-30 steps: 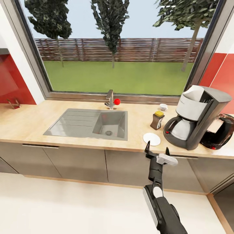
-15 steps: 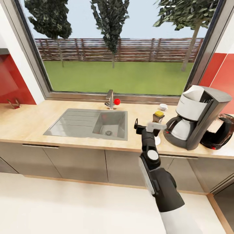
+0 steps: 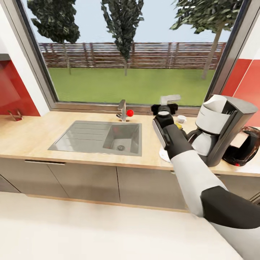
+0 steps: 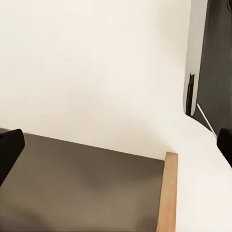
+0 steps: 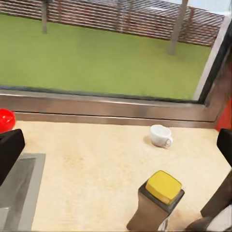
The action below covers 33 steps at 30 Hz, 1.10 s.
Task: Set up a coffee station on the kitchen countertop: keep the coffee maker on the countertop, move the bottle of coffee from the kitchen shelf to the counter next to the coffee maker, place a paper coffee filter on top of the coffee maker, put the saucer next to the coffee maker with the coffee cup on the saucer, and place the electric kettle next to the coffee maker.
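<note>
My right gripper [image 3: 165,107] is open and held above the counter near the window sill, its arm stretched over the saucer [image 3: 163,155] and the coffee bottle [image 3: 178,125], of which a bit of yellow lid shows. In the right wrist view the brown bottle with its yellow lid [image 5: 162,193] stands close below, and the small white cup [image 5: 159,135] sits farther back by the sill, between the spread fingers [image 5: 9,150]. The grey coffee maker [image 3: 224,126] stands to the right, with the dark kettle [image 3: 243,146] beside it. My left gripper [image 4: 116,145] is open, facing a pale floor.
A steel sink [image 3: 97,137] is set into the wooden countertop [image 3: 29,133] to the left, with a faucet [image 3: 122,110] and a red ball [image 3: 130,113] behind it. A large window runs along the back. Dark cabinet fronts [image 3: 90,180] lie below the counter.
My right arm has risen from below the counter's front edge and reached forward over the counter toward the window, now covering the bottle and most of the saucer.
</note>
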{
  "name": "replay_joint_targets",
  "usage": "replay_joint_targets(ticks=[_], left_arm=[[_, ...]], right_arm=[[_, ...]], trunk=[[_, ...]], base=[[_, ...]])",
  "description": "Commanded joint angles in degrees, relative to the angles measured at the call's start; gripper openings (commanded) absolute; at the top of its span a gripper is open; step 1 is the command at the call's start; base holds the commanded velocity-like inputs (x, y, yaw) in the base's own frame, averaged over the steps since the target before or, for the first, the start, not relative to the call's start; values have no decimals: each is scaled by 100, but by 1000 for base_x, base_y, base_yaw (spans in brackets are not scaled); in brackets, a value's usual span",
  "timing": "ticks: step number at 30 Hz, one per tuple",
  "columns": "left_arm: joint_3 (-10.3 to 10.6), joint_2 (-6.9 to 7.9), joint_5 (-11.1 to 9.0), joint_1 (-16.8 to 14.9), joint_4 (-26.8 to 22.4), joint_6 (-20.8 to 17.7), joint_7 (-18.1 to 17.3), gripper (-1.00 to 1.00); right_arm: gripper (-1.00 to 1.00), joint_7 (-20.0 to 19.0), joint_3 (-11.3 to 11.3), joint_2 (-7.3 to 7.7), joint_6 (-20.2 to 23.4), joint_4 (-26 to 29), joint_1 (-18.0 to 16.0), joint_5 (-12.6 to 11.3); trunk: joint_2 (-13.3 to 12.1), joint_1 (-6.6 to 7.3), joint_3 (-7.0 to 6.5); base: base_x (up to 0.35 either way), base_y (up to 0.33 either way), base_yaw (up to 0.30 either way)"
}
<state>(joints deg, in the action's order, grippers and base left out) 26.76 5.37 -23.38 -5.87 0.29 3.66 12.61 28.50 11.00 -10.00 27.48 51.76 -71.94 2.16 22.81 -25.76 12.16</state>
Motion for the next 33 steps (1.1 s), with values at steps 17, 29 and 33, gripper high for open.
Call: replay_joint_targets(ticks=[17, 29, 33], left_arm=[[40, 16, -79, 128, 25, -58, 33, 100], [37, 17, -79, 130, 28, -69, 8, 100], [34, 17, -79, 130, 25, -110, 10, 100]], right_arm=[[100, 738, -486, 40, 59, -1507, -1249, 14], [100, 719, -459, 54, 56, -1562, -1230, -4], [100, 719, -459, 47, 56, -1562, -1228, -8]], trunk=[[11, -3, 12], [11, -3, 12], [11, -3, 12]], base=[[228, 0, 0], [311, 107, 0], [168, 290, 0]])
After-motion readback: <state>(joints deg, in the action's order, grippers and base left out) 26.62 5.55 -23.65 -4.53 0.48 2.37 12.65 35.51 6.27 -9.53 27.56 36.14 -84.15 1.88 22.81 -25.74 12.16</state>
